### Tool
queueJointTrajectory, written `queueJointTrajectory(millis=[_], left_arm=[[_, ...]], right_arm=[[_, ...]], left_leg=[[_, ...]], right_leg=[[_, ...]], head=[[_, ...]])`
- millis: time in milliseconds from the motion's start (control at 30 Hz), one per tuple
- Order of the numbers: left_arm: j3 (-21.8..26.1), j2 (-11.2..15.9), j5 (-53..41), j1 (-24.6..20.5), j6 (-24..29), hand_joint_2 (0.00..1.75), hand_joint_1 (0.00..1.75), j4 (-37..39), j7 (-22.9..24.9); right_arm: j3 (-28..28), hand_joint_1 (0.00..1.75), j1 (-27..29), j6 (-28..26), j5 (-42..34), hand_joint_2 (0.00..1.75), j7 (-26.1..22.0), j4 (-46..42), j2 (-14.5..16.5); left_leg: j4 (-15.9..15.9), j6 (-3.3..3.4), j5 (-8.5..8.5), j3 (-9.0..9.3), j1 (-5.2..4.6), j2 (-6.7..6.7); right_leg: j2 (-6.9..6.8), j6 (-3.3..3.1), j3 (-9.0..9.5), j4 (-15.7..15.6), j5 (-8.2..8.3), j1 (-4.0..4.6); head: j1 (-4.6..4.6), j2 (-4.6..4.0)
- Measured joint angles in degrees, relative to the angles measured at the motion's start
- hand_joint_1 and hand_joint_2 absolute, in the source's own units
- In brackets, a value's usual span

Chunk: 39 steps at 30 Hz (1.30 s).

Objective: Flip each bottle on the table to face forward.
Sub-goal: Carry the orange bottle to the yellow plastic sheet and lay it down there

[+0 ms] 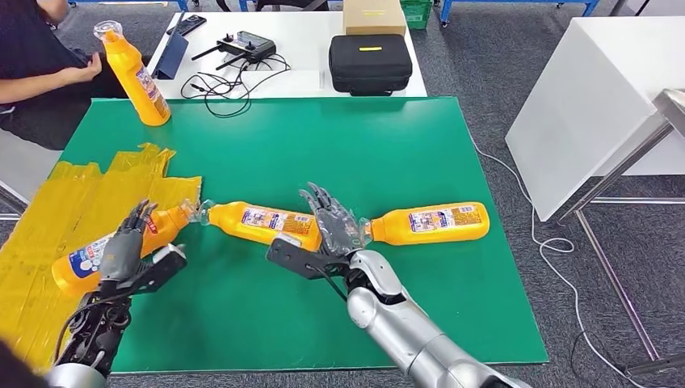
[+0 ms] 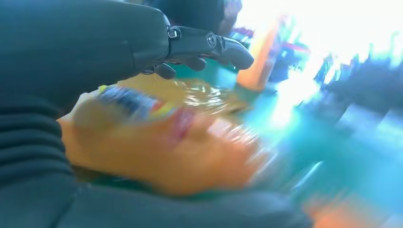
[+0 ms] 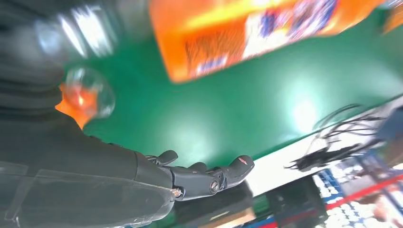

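Four orange bottles are on the green surface (image 1: 388, 145). The left bottle (image 1: 89, 257) lies on its side at the surface's left edge, partly on crumpled yellow film (image 1: 73, 194), its cap toward the middle. The left hand (image 1: 125, 246) rests over it, fingers draped on its upper side; the left wrist view shows the bottle (image 2: 161, 152) blurred, close under the palm, with the fingers (image 2: 209, 45) stretched out above it, so whether they grip it cannot be told.

The middle bottle (image 1: 262, 222) lies on its side, its clear cap almost meeting the left bottle's cap. The right bottle (image 1: 432, 223) lies on its side further right, cap pointing toward the middle one. The right hand (image 1: 331, 220) sits between these two, fingers spread and pointing away from the robot, covering the base of the middle bottle and the cap of the right bottle. It holds nothing; in the right wrist view its fingers (image 3: 209, 178) reach out flat above the green.

The fourth bottle (image 1: 137, 77) stands upright at the far left corner, beside a person's arm (image 1: 40, 81).

Behind the green lies a white table (image 1: 307, 36) with a black case (image 1: 370, 63), a cardboard box (image 1: 373, 16), a controller (image 1: 246, 46) and loose black cables (image 1: 226, 85).
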Motion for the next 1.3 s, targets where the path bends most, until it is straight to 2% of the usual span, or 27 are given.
queueJointTrajectory(millis=[100, 133, 267, 367, 500, 633, 933, 1033, 1300], left_arm=[[-5.12, -1.03, 26.54, 0.87, -5.68, 0.00, 0.00, -7.00, -1.11], [-7.21, -1.20, 32.32, 1.25, -6.34, 0.00, 0.00, -9.29, -1.21], [-15.19, -1.55, 41.82, 3.30, -7.24, 0.00, 0.00, -17.93, -1.42], [-19.22, -1.66, 43.73, 4.43, -7.32, 0.00, 0.00, -22.37, -1.44], [-21.98, -1.64, 46.04, 5.82, -7.28, 0.00, 0.00, -26.88, -1.44], [-23.37, -1.34, 47.79, 7.60, -6.58, 0.00, 0.00, -31.43, -1.44], [-24.35, -0.53, 49.02, 11.04, -6.96, 0.00, 0.00, -37.14, -1.44], [-24.54, -0.46, 49.23, 11.80, -7.56, 0.00, 0.00, -38.67, -1.44], [-25.76, -1.02, 50.15, 13.91, -10.56, 0.00, 0.00, -43.85, -1.44]], right_arm=[[-1.74, 0.00, -2.57, 2.09, 2.24, 1.75, 1.62, 2.03, 0.22], [-2.16, 0.00, -3.30, 2.74, 2.74, 1.75, 1.98, 2.64, 0.37], [-3.30, 0.00, -5.25, 5.35, 4.42, 1.75, 3.29, 4.89, 1.14], [-3.64, 0.00, -5.97, 6.40, 4.95, 1.75, 3.81, 6.17, 1.70], [-3.69, 0.00, -6.61, 9.47, 5.78, 1.75, 4.28, 7.60, 2.44], [-3.67, 0.00, -6.83, 12.74, 6.55, 1.75, 4.85, 8.89, 3.75], [-3.65, 0.00, -7.06, 14.68, 7.33, 1.75, 6.41, 10.54, 5.28], [-3.64, 0.00, -7.08, 15.04, 8.19, 1.75, 8.62, 11.08, 5.45], [-3.03, 0.00, -7.07, 16.18, 13.55, 1.75, 18.72, 12.78, 4.85]], left_leg=[[0.01, 0.00, 0.00, -0.08, 0.00, -0.04], [0.01, 0.00, 0.00, -0.10, 0.00, -0.05], [0.00, 0.01, -0.02, -0.19, 0.00, -0.04], [0.00, 0.01, -0.02, -0.21, 0.00, -0.02], [0.00, 0.01, -0.02, -0.20, 0.01, -0.01], [0.00, 0.01, -0.02, -0.20, 0.03, -0.01], [-0.01, 0.01, -0.02, -0.21, 0.00, -0.03], [-0.01, 0.01, -0.02, -0.21, -0.01, -0.03], [-0.01, 0.01, -0.03, -0.20, -0.02, -0.01]], right_leg=[[-0.02, 0.00, -0.05, 0.00, 0.00, 0.00], [-0.02, 0.01, -0.06, 0.00, -0.01, 0.00], [-0.02, 0.01, -0.13, 0.00, -0.01, -0.01], [-0.02, 0.01, -0.15, -0.01, -0.01, -0.01], [-0.02, 0.01, -0.15, -0.01, -0.01, -0.01], [-0.02, 0.00, -0.16, 0.00, -0.01, 0.01], [-0.02, 0.00, -0.16, 0.00, -0.02, 0.01], [-0.02, 0.00, -0.16, -0.01, -0.02, 0.00], [-0.02, 0.00, -0.16, -0.02, -0.02, -0.01]], head=[[-0.01, 0.00], [-0.02, 0.00], [-0.01, 0.00], [0.00, 0.00], [-0.01, 0.00], [-0.02, 0.00], [-0.01, 0.00], [-0.01, 0.00], [-0.01, -0.01]])
